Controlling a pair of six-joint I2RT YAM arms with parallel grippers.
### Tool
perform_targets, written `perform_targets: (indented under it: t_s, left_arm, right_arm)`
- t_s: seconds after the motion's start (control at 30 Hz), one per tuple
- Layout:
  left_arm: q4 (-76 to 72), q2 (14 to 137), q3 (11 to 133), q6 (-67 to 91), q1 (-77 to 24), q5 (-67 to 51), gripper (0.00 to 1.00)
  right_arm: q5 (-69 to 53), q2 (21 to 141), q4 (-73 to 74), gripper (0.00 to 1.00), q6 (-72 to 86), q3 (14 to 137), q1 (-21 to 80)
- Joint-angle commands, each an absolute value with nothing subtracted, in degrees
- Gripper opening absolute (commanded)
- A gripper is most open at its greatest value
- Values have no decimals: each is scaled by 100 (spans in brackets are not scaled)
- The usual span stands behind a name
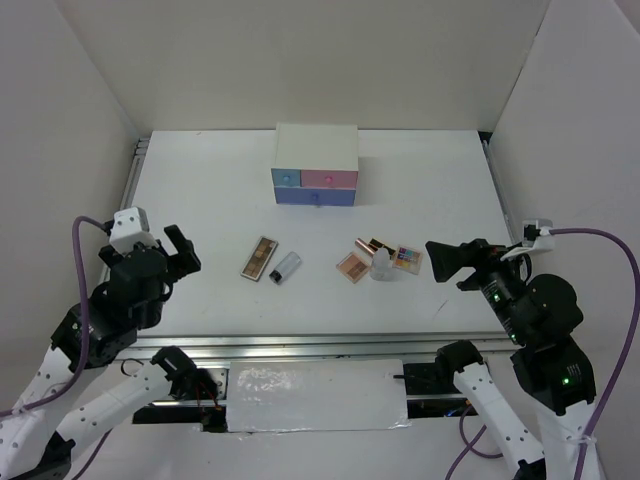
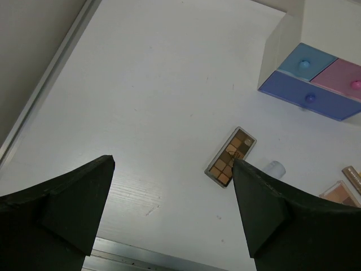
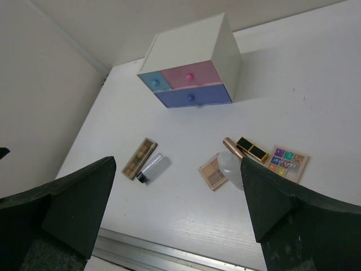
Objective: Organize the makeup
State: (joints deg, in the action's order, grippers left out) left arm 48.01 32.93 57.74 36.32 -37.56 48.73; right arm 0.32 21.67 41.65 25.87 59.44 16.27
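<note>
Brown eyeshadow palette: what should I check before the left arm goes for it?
1. Left gripper open and empty: ok.
2. Brown eyeshadow palette flat and uncovered: ok.
3. Gap to the clear bottle beside it: cannot tell, they lie very close.
4. Drawer box open to receive: not ok, all shut.
5. Right gripper out of the way: ok, open, over the table's right side.

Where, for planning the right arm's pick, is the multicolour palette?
Top view: the multicolour palette lies right of centre, rightmost in the cluster, beside the clear bottle, nearest the right end effector.
</note>
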Motion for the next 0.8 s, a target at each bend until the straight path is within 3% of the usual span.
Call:
perform_targets:
  t_s: [0.0,0.17,0.27,0.4,0.53,0.67,0.77]
  left_arm:
    - [4500,3384,5774,3489,-3639,4685,99]
    - [4483,3665,5994,3647,-3305,4133,99]
    - [4159,3788,5855,4033,-3173,3176,99]
    - [2136,3937,4558,5015,-3164,1832,99]
    - [-1,4392,3615,5686,-3173,1836,99]
    - [-1439,5394,3585,5696,-3129,2205,95]
    - [-2248,6405,3796,5651,-2866,1839,87]
  right_arm:
    - [158,2127,4017,100,2610,5959,1679]
    - [62,2092,3956,100,2645,5977,1679]
    - [-245,2100,3622,100,2794,5644,1679]
    - [-1088,2319,2807,100,3040,5249,1670]
    - [-1915,2443,2242,100,3269,5010,1670]
    - [-2485,2347,1777,100,3410,4756,1670]
    - [-2593,2364,1872,100,3305,4860,1679]
